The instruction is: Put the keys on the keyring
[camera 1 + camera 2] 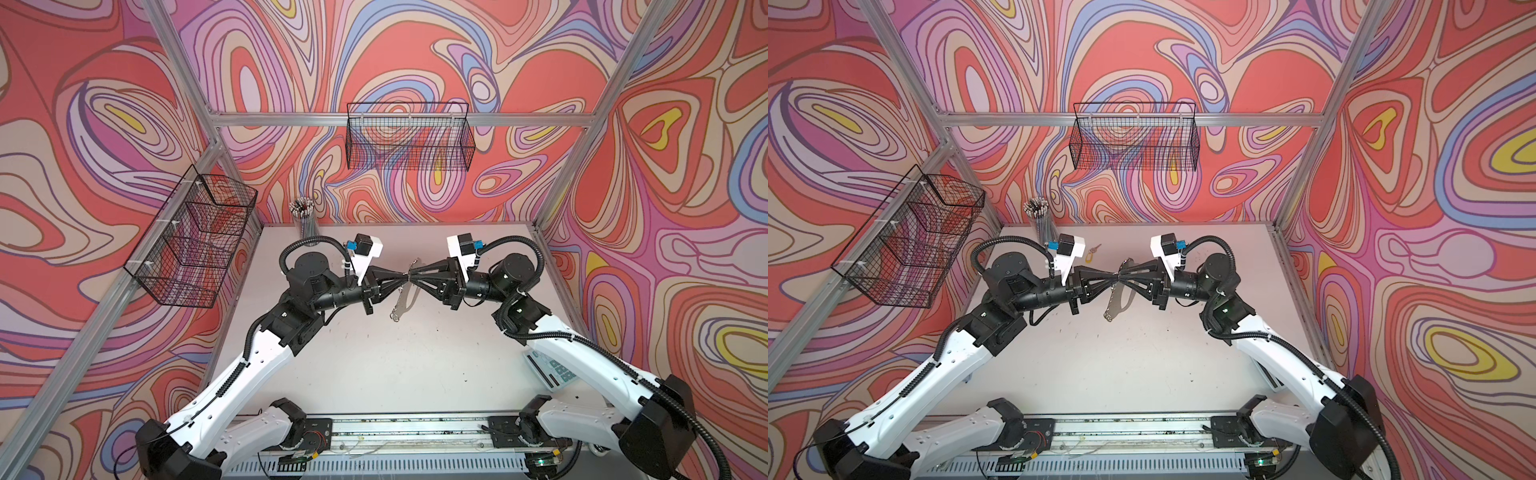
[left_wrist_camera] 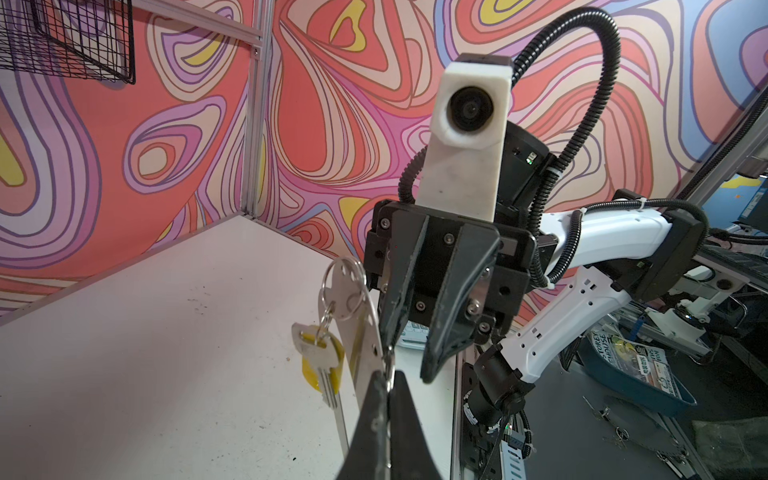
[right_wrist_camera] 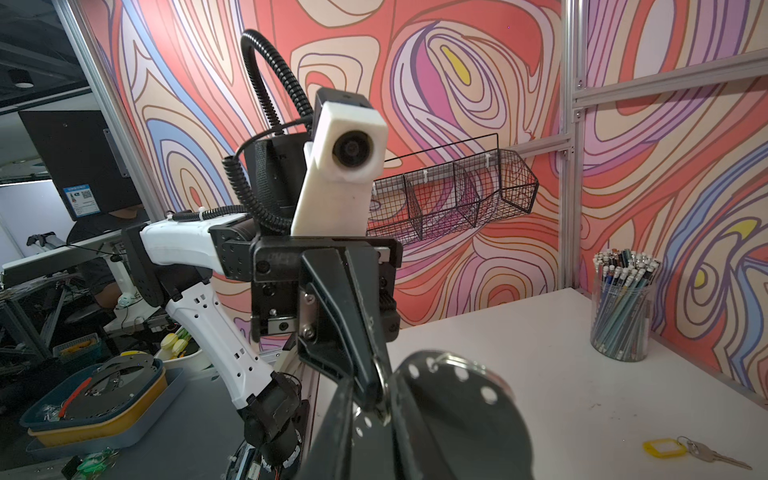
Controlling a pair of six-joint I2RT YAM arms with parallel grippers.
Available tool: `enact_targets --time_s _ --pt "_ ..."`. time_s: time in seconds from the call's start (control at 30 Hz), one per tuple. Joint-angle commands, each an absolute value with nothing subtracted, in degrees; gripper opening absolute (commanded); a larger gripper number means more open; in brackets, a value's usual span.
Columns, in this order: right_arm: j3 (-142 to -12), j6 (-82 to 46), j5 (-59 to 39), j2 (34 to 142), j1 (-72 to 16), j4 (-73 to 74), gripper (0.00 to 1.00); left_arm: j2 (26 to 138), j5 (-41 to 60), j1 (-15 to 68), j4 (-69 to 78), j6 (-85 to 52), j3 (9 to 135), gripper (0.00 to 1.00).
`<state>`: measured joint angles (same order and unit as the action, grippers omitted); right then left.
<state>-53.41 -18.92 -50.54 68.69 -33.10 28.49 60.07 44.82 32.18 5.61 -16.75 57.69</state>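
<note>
Hidden behind left gripper [image 2: 388, 378] fingers: lower keyring [image 2: 353, 303] edge. Beyond keyring, too small to tell teeth: loose key [image 1: 1095, 248].

Keyring [image 1: 1115, 304] between left gripper [image 1: 1115, 279] and right gripper [image 1: 1122, 279]; key [image 1: 1091, 253] on table [image 1: 1142, 365] behind

Bright, even light is coming from overhead. The white surface [image 1: 374, 365] is carrying only soft, faint shadows. Frame posts [image 1: 625, 62] are bowing at the edges of both top views. In the right wrist view the keyring [image 3: 457, 399], close to the lens, is blurring and reading dark. The room beyond [image 3: 41, 62] is sitting dim.
</note>
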Motion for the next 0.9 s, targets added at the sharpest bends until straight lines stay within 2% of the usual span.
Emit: enact_targets --time_s 0.0,0.3,0.4,0.47,0.63,0.77,0.83,0.87 --pt "-54.8 -17.9 -50.4 70.1 -34.4 26.6 0.15 60.6 51.1 33.3 8.7 -17.5 58.3 0.0" --pt "-55.1 -16.7 -50.4 70.7 -35.5 25.4 0.07 60.5 50.6 33.3 8.2 -17.1 58.2 0.0" --pt "-55.4 -15.7 -50.4 70.7 -35.8 23.9 0.0 60.3 50.2 33.4 8.0 -17.0 58.0 0.0" --pt "-55.2 -15.6 -50.4 70.4 -35.8 23.8 0.0 60.1 49.7 33.4 8.0 -17.1 57.9 0.0" --pt "-53.3 -15.3 -48.4 68.8 -35.8 24.8 0.0 59.2 47.7 33.3 6.8 -16.1 57.4 0.1" --pt "-52.7 -14.9 -47.4 68.2 -35.7 24.4 0.0 57.9 46.2 33.3 6.3 -15.6 56.9 0.1" --pt "-52.5 -14.9 -47.0 68.2 -35.7 24.4 0.0 57.6 45.9 33.3 6.1 -15.5 56.7 0.09" --pt "-52.5 -14.9 -47.0 68.2 -35.6 24.5 0.0 57.6 46.3 33.3 6.1 -15.5 56.6 0.0"
